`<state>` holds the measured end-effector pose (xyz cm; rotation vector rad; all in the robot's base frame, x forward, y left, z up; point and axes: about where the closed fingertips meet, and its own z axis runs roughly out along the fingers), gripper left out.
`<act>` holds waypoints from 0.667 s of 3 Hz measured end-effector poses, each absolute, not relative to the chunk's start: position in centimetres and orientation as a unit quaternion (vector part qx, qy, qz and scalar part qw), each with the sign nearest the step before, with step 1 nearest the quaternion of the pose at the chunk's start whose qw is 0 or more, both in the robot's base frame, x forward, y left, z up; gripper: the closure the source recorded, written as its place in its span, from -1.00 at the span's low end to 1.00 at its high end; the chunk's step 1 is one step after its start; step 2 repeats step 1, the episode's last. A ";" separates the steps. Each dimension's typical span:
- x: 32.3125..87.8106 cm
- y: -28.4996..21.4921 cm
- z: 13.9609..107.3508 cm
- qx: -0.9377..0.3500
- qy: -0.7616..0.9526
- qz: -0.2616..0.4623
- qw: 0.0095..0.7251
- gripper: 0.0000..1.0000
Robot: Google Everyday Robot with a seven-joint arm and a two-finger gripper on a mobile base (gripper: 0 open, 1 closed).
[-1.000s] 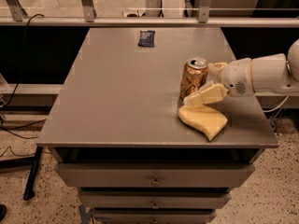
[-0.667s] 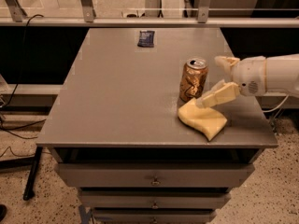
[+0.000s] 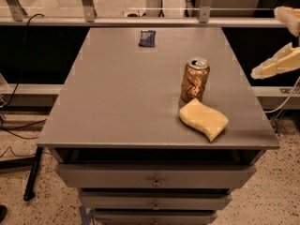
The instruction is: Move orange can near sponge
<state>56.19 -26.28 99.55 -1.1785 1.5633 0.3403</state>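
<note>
An orange can (image 3: 195,79) is seen upright on a grey table (image 3: 117,102), toward its right side. A pale yellow sponge (image 3: 203,119) is laid flat just in front of the can, near the table's front edge; whether they touch cannot be told. A small dark blue packet (image 3: 147,38) is placed well apart, near the far edge. The gripper (image 3: 267,41) is held off the table's right edge, fingers spread wide, nothing gripped. Drawers (image 3: 154,177) are fitted beneath.
</note>
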 end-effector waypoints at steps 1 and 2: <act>56.3 -26.7 100.9 -0.496 0.654 0.134 0.555 -1.00; 56.3 -26.7 100.9 -0.496 0.654 0.134 0.555 -1.00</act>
